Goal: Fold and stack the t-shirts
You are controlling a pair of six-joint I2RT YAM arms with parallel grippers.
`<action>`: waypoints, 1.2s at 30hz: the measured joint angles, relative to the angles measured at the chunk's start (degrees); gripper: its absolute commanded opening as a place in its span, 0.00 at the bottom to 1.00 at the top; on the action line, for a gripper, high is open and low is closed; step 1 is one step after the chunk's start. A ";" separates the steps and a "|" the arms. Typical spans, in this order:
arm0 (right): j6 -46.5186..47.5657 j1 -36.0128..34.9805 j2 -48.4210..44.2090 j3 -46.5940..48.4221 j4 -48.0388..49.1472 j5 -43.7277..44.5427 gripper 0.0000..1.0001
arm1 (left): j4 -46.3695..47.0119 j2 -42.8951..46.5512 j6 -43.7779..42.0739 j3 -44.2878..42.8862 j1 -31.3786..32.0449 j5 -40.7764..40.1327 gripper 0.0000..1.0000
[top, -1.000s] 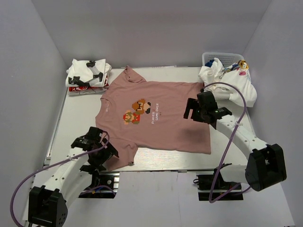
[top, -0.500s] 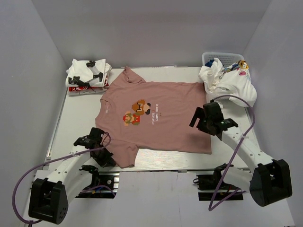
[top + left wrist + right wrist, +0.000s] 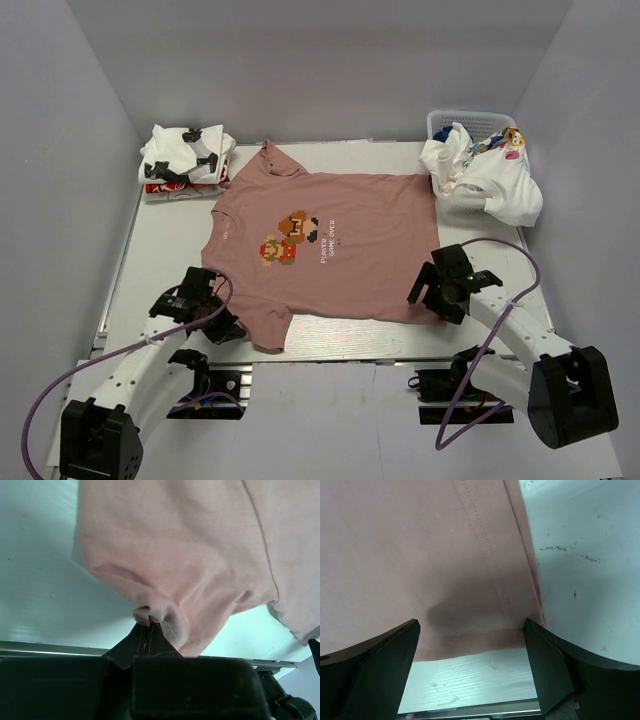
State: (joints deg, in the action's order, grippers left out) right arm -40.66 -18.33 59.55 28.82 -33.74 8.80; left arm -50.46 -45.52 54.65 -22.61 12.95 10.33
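Note:
A dusty-pink t-shirt (image 3: pixel 340 270) with a pixel game print lies spread flat on the table, collar at the back left. My left gripper (image 3: pixel 228 328) is at its near left sleeve, shut on a pinch of the pink cloth (image 3: pixel 165 580); the left gripper (image 3: pixel 145 627) holds a small bunched fold at its tips. My right gripper (image 3: pixel 425 293) hovers low over the shirt's near right corner. In the right wrist view the right gripper (image 3: pixel 471 625) stands open, with the pink hem (image 3: pixel 470 637) and side seam between its fingers (image 3: pixel 385 655).
A folded stack of white t-shirts (image 3: pixel 185 160) sits at the back left. A white mesh basket (image 3: pixel 470 120) at the back right has white tees (image 3: pixel 495 185) spilling over it. The table's near edge (image 3: pixel 330 355) runs just in front of both grippers.
The left gripper has shut on the pink shirt's near left sleeve. The right arm has drawn back toward the near edge, from mid-shirt to the near right corner, still open.

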 measured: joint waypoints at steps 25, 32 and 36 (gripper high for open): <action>2.03 0.83 5.22 4.55 3.50 -0.07 0.00 | 6.14 -8.28 -3.06 -14.10 0.00 0.20 0.00; 3.45 0.98 14.73 16.96 3.28 0.92 0.00 | 10.01 -20.26 -4.00 -27.78 -0.90 -1.95 0.00; 3.87 1.90 22.36 26.91 3.28 3.15 0.00 | 11.34 -31.54 -4.74 -39.34 -1.14 -6.58 0.00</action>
State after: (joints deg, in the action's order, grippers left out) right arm -36.80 -16.43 81.91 55.72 -30.46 11.94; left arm -39.11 -77.06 49.91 -61.95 11.81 3.75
